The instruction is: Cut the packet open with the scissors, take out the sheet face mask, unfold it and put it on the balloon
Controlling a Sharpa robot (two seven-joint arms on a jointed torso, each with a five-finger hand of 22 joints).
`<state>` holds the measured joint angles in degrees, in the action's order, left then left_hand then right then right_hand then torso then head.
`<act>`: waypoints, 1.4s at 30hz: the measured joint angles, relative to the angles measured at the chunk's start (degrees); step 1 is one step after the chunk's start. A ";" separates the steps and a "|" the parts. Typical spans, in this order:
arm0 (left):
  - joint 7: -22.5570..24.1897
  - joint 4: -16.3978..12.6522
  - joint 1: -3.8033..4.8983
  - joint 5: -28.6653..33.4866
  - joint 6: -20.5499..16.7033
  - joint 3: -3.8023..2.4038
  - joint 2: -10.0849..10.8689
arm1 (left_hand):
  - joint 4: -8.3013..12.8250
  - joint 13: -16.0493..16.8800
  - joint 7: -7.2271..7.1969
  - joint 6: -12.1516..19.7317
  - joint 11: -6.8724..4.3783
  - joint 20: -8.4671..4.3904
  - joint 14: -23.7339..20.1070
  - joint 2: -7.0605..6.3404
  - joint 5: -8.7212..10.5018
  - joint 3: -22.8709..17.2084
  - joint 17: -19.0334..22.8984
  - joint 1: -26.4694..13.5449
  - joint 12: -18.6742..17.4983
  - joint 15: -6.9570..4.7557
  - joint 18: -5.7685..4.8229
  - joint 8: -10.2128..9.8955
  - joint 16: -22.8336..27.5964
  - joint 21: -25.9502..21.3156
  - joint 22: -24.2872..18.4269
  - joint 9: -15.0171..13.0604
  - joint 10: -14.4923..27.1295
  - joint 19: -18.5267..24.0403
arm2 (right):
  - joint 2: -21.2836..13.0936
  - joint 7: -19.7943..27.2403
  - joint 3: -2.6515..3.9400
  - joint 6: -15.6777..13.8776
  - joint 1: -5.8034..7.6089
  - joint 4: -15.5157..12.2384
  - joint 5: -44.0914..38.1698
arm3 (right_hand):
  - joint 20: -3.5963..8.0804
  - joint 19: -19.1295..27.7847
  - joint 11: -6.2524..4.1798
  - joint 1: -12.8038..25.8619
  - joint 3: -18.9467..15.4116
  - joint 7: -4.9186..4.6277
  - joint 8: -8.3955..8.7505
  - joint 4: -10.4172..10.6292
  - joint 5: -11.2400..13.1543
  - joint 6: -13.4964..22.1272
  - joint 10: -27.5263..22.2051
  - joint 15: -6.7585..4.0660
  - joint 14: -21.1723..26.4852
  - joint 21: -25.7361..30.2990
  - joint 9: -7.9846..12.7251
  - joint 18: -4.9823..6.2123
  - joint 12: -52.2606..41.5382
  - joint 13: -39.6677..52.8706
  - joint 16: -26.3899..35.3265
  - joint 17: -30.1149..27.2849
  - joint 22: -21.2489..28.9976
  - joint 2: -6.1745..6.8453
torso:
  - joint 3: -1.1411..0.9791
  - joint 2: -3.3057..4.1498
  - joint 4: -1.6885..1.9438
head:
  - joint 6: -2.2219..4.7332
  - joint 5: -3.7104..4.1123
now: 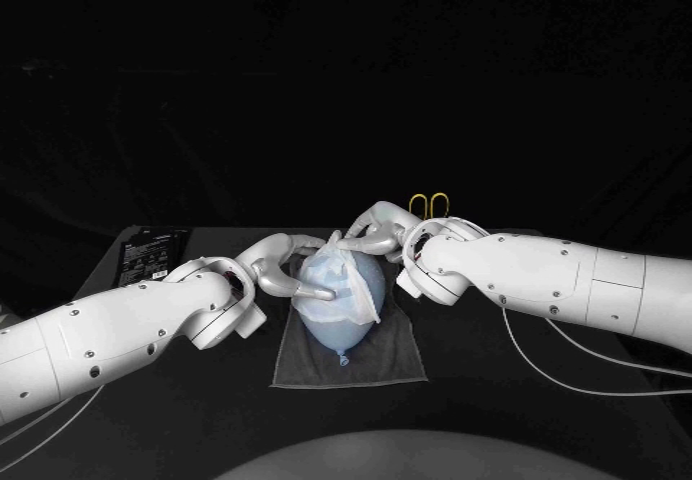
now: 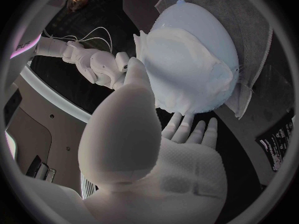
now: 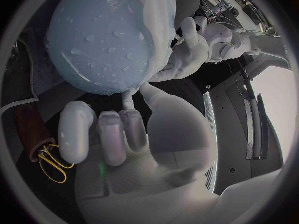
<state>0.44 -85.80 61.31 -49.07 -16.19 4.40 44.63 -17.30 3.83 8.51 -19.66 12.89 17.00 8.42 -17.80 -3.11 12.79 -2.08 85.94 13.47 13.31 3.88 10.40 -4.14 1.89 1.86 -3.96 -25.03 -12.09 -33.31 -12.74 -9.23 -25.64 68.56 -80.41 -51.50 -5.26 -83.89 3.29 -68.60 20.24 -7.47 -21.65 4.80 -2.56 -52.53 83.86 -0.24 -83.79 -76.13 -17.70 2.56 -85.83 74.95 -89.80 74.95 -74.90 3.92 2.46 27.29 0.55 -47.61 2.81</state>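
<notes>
A pale blue balloon point(image 1: 351, 300) lies on a grey cloth point(image 1: 353, 362) in the middle of the table. The white sheet mask point(image 1: 329, 268) is draped over its far and left side, with one corner peaking up. My left hand point(image 1: 286, 268) spans the balloon's left side, its thumb point(image 2: 138, 79) at the mask's edge point(image 2: 187, 59) and its fingers point(image 2: 190, 129) reaching round the balloon's far side. My right hand point(image 1: 378, 236) is at the balloon's far end; a fingertip point(image 3: 128, 97) touches the wet balloon point(image 3: 99, 40) beside the mask point(image 3: 161, 20). The hand pinches the mask's raised corner.
The scissors' yellow handles point(image 1: 427, 203) show just behind my right hand, and again beside its palm point(image 3: 53, 163). A dark printed packet point(image 1: 156, 250) lies at the table's far left. White cables point(image 1: 577, 370) trail over the table on the right.
</notes>
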 measured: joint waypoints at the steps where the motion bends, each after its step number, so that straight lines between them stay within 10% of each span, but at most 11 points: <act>1: 0.00 0.01 0.00 0.00 0.00 0.00 0.00 | 0.00 0.00 0.00 0.00 0.00 0.00 0.00 0.00 0.00 0.00 0.00 0.00 0.00 0.00 0.00 0.00 0.00 0.00 0.00 0.00 0.00 0.00 | 0.02 0.04 0.01 0.11 0.00 -0.01 -0.01 | 0.00 0.00 -0.13 -0.57 0.02 0.17 0.00 -0.36 0.00 -0.38 0.09 -0.12 0.12 -0.20 -0.03 0.00 -0.22 0.00 0.00 0.00 0.00 -0.10 | -0.01 0.00 -0.01 | -0.03 0.00; 17: -0.05 0.07 -0.02 0.04 0.00 0.01 -0.08 | 0.00 0.11 0.00 0.00 0.00 0.00 0.00 0.00 0.00 0.00 0.00 0.00 0.00 0.00 0.00 0.00 0.00 0.00 0.00 -0.04 0.00 0.00 | 0.21 1.52 0.08 0.40 -0.41 -0.37 -0.60 | 2.01 -0.11 -3.09 -7.52 2.96 3.36 -3.22 -5.78 0.06 -5.99 0.17 -1.73 0.88 -2.58 -1.41 -0.02 -3.62 -0.05 0.05 -0.04 -0.04 -0.97 | -0.01 -0.04 -0.03 | -0.30 -0.07; 42: -0.10 0.09 0.01 0.05 -0.02 -0.02 0.04 | 0.00 0.02 -0.20 -0.19 0.01 0.00 0.00 0.00 0.00 0.00 -0.05 0.00 0.23 0.01 0.00 0.35 0.00 0.00 0.05 -0.21 -0.42 0.00 | -2.72 6.46 0.23 -9.47 -0.75 -3.47 0.89 | 2.60 -0.10 -3.09 -7.59 5.71 3.61 -5.87 -7.74 -0.10 -6.46 0.16 -1.95 1.09 -3.39 -3.24 -0.04 -3.97 -0.02 0.01 0.00 0.00 -1.34 | -0.04 -0.08 -0.05 | -0.10 -0.29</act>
<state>0.34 -85.71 61.32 -49.02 -16.21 4.38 44.67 -17.30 3.85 8.30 -19.85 12.90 17.00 8.42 -17.80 -3.11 12.79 -2.12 85.94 13.71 13.32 3.88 10.76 -4.14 1.89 1.92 -4.17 -25.44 -12.09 -36.03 -6.28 -9.01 -35.10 67.81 -83.88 -50.60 -2.66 -83.99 0.21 -76.19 25.95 -3.86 -27.52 -2.94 -2.66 -58.99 84.02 -2.19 -82.71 -79.53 -20.95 2.53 -89.80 74.94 -89.79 74.95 -74.90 2.58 2.42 27.21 0.50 -47.71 2.52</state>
